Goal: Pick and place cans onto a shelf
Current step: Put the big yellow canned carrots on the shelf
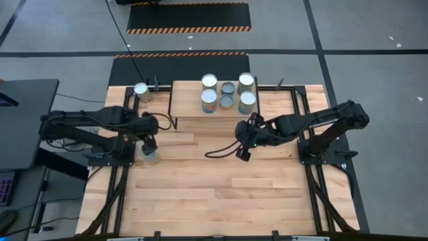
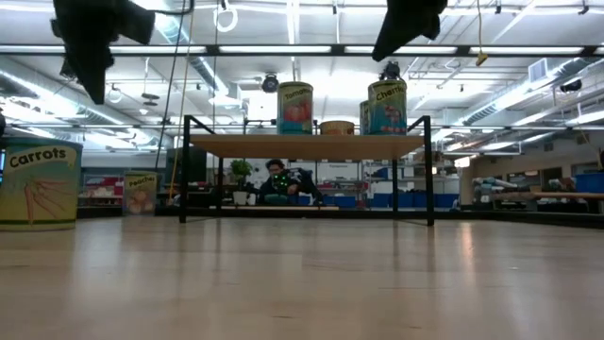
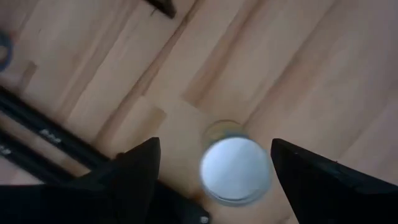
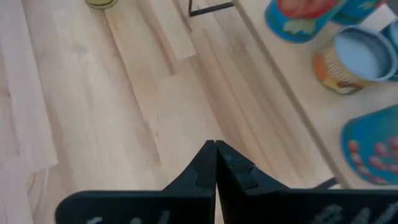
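Overhead, the left gripper (image 1: 150, 148) hangs above a can (image 1: 151, 156) standing on the table (image 1: 221, 194) near its left edge, fingers (image 3: 134, 177) spread wide on either side of the can's silver top without touching it. Whether the gripper is level with the can I cannot tell. The right gripper (image 1: 243, 151) is over the middle of the table, in front of the shelf (image 1: 187, 100), its fingers pressed together and holding nothing. Six cans stand on the shelf: four with bright tops (image 1: 209, 82) and two smaller dull ones (image 1: 228, 88) between them. Another can (image 1: 142, 92) stands on the table just left of the shelf.
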`<state>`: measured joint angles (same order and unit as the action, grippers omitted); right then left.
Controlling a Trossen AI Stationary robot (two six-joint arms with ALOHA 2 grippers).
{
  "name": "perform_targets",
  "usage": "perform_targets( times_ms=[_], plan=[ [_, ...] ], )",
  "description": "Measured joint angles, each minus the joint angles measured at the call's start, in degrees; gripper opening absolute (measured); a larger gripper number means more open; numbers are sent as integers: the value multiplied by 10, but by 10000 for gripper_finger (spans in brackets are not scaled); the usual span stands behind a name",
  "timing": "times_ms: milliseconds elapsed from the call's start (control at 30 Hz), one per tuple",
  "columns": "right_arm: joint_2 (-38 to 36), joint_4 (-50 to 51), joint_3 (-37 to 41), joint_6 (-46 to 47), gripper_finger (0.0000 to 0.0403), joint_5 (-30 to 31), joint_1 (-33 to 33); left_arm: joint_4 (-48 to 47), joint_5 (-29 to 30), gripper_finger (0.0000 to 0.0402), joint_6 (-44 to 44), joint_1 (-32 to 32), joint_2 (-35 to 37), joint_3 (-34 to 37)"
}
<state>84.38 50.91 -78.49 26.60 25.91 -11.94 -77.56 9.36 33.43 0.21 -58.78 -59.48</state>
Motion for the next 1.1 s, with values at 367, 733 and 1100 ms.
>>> perform_targets(
  times_ms=[367,733,1100],
  plan=[
    [0,-32,36,37,7,0,-35,73,14,101,-99,-11,-58,0],
    [0,-59,59,55,7,0,-42,-5,-60,250,-8,-23,-56,0],
    [0,-59,60,60,7,-5,-42,28,-95,391,20,-70,-56,68]
  ],
)
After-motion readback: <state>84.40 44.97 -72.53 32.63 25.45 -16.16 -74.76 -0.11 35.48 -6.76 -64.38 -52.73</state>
